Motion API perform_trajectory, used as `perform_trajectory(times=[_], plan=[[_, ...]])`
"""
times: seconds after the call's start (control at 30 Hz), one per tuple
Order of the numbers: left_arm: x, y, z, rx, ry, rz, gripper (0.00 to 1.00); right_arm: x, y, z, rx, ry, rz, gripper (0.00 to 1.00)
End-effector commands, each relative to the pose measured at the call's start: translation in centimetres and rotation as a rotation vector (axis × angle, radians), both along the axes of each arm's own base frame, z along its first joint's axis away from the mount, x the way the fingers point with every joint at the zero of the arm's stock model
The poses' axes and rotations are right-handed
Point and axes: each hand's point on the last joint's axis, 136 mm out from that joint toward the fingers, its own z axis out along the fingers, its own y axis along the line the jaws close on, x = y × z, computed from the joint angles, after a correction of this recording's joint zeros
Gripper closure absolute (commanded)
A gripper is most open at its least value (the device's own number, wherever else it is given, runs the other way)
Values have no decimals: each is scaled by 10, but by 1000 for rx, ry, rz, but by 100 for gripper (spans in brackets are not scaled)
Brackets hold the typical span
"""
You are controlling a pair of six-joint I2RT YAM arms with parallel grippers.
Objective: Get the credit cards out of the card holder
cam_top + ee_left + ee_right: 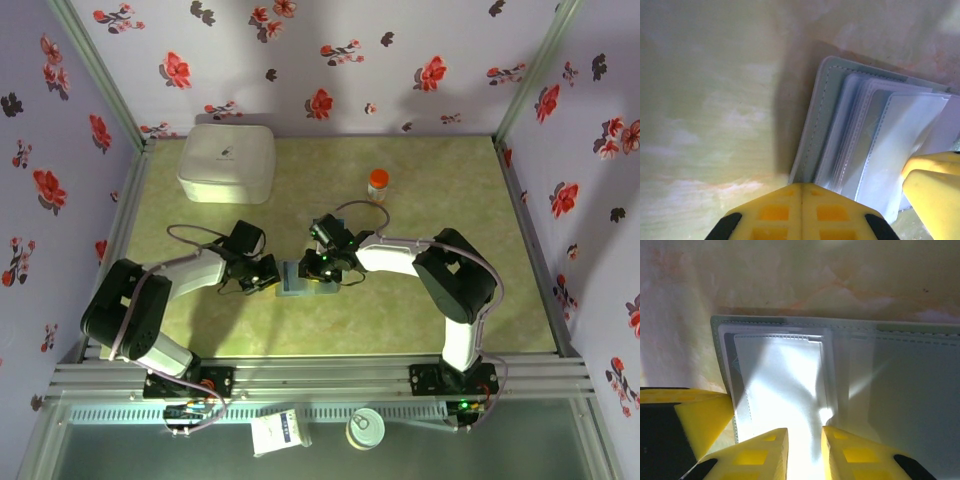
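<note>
The grey-blue card holder [303, 277] lies open on the green table between the two arms. Its stitched edge and stacked clear pockets show in the left wrist view [875, 140] and the right wrist view [785, 375]. My left gripper [273, 275] [801, 186] is shut, its yellow tips resting at the holder's left edge. From the right, my right gripper [322, 268] [805, 432] stands over a glaring pocket, jaws a little apart with nothing seen between them. The credit cards are hidden.
A large white box [227, 162] sits at the back left and a small orange-capped bottle [377, 184] behind the right arm. Floral walls close in three sides, and the aluminium rail [320, 375] runs along the near edge.
</note>
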Motion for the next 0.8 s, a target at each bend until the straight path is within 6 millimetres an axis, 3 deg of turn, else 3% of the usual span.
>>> perform_trajectory(times=[0.0, 0.43, 0.77], plan=[[3, 4, 13, 6, -21, 5, 96, 1, -8, 4, -16, -28, -10, 76], [15, -11, 41, -85, -67, 24, 92, 3, -12, 1, -1, -23, -32, 79], [18, -28, 37, -136, -54, 17, 82, 3, -15, -3, 12, -12, -44, 81]])
